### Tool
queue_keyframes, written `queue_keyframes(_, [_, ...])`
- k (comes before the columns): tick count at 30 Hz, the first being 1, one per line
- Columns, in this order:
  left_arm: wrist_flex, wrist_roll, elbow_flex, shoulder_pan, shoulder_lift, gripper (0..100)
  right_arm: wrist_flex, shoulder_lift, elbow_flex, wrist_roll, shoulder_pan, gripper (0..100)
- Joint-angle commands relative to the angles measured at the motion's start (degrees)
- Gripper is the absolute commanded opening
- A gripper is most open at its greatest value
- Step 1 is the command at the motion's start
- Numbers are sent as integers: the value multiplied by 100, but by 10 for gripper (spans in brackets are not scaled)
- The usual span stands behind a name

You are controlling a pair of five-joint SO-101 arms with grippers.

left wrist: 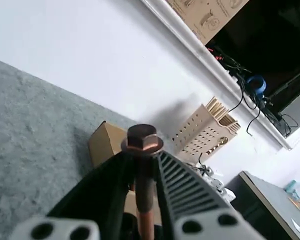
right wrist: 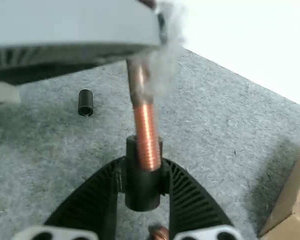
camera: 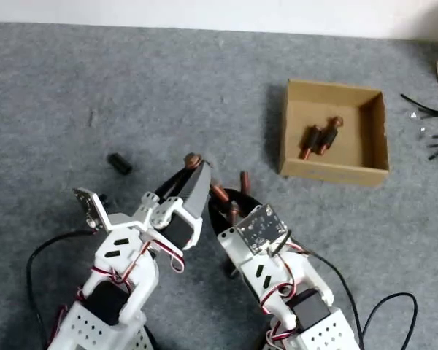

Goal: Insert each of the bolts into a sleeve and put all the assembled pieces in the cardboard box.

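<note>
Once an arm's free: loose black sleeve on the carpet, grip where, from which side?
Take the sleeve at mid-length, pinching across its round barrel from straight above. It seems to lie on its side on the carpet, nothing touching it, so the sides look reachable.

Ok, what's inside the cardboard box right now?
Two copper bolts in black sleeves lie side by side on the floor of the brown cardboard box. Its near wall hides a strip of floor.
</note>
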Motion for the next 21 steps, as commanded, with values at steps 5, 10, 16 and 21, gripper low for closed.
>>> queue_keyframes(5, [-9,-18,119,-479,-57,6,-224,-101,796,-53,180,5])
queue_keyframes(10, [-255,-18,110,-558,-57,6,-224,-101,796,-53,180,5])
queue_keyframes(16, [-264,-18,110,-558,-57,6,-224,-92,796,-53,180,5])
queue_keyframes(21, [-264,-18,110,-567,-22,6,-31,-92,796,-53,-136,5])
